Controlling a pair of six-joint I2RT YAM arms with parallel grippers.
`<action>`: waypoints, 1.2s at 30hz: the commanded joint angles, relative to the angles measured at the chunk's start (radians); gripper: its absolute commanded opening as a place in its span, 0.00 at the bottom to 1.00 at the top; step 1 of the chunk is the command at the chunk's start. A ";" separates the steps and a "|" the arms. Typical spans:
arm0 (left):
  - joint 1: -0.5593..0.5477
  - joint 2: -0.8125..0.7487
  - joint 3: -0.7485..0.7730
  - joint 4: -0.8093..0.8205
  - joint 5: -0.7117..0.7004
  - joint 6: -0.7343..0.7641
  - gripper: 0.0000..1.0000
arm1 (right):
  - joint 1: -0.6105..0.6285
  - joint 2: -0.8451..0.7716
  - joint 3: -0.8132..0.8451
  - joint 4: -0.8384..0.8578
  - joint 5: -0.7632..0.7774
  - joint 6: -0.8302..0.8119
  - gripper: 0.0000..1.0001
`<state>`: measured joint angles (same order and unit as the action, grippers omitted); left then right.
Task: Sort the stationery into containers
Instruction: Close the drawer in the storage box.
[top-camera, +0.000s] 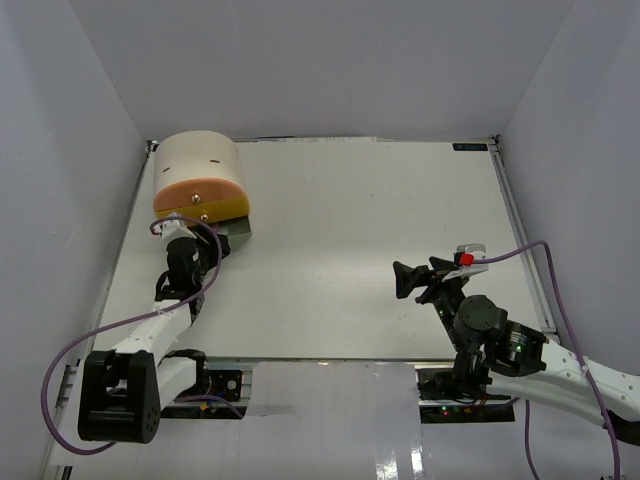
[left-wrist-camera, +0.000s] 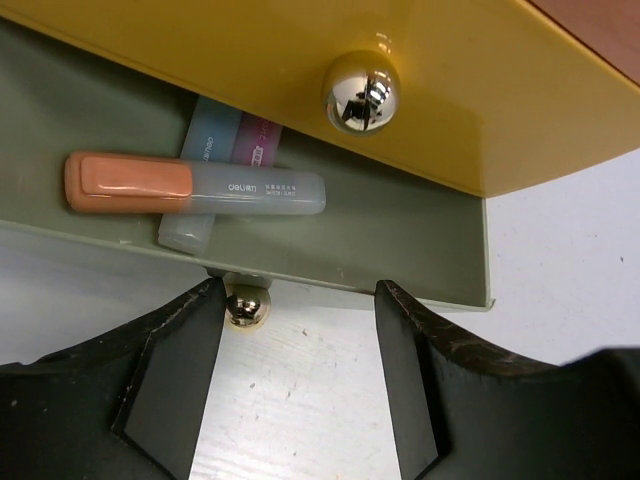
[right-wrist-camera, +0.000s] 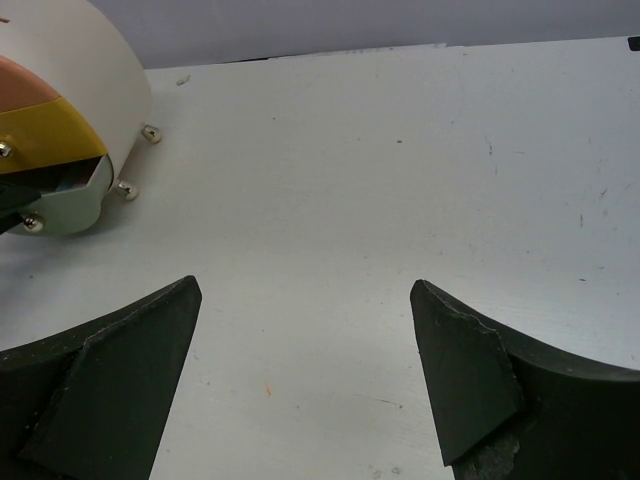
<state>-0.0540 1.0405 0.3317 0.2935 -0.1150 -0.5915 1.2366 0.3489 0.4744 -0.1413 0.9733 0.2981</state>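
The grey-green drawer (left-wrist-camera: 400, 230) juts from the base of the cabinet (top-camera: 195, 160), an orange-capped highlighter (left-wrist-camera: 190, 185) lying across two others behind its front edge. The left gripper (left-wrist-camera: 298, 305) has its jaws apart around the drawer's knob (left-wrist-camera: 247, 307). The right gripper (right-wrist-camera: 305, 300), jaws wide apart, hangs over open desk (right-wrist-camera: 400, 150) well apart from the cabinet.

A robot lab test cell, plain pale walls (top-camera: 330, 60) closing in a white table (top-camera: 340, 250) on three sides, left arm (top-camera: 165, 320) and right arm (top-camera: 520, 350) sitting bolted at its near edge, purple cables (top-camera: 103, 332) trailing, metal rail (top-camera: 520, 230) running alongside.
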 joint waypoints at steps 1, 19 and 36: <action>0.005 0.027 0.004 0.105 0.026 0.012 0.71 | -0.002 0.001 -0.010 0.020 0.015 -0.016 0.92; 0.005 0.105 0.026 0.322 0.051 0.125 0.72 | -0.002 0.021 -0.019 0.019 0.008 -0.013 0.92; 0.003 -0.006 0.027 0.092 0.147 0.102 0.69 | -0.002 0.018 -0.026 0.022 0.011 -0.014 0.92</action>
<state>-0.0540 1.1095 0.3412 0.4603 -0.0097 -0.4881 1.2362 0.3836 0.4599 -0.1413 0.9661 0.2977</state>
